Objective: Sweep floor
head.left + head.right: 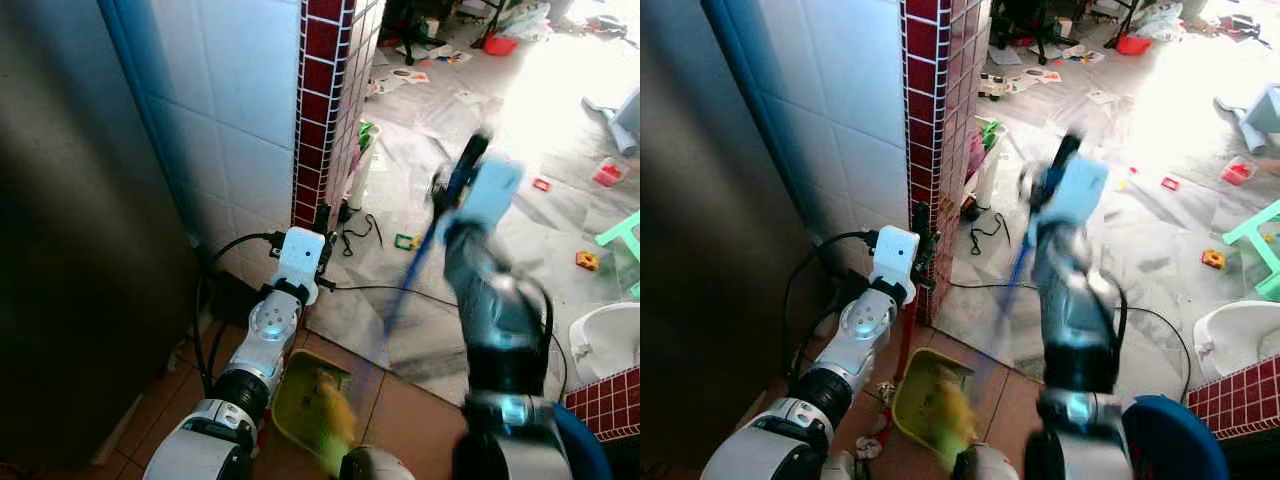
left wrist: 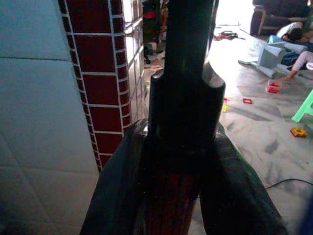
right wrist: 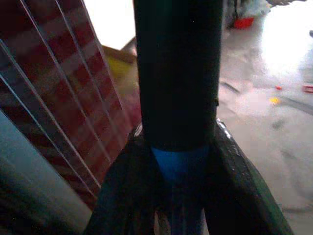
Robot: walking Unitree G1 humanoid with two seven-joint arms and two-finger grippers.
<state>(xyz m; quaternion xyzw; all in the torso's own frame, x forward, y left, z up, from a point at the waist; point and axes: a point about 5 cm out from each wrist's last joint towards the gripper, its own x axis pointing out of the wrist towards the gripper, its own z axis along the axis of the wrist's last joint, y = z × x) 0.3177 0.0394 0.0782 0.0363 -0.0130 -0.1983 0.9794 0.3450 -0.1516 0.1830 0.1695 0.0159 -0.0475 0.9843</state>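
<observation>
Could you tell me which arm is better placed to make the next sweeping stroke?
Likely the right: the right gripper grips the blue broom handle, while the left gripper grips the dustpan's red handle.

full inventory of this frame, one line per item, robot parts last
Dustpan: 1, yellow-green, on the brown tiles by the robot's feet.
Dustpan handle: 1, red, in the left gripper.
Broom handle: 1, blue, blurred, in the right gripper.
Pillar: 1, red tile, ahead left.
Cable: 1, black, across the grey floor.
Stool: 1, green, far right.
Toys: several, red and yellow, scattered.
Left gripper: shut on the dustpan handle.
Right gripper: shut on the broom handle.
</observation>
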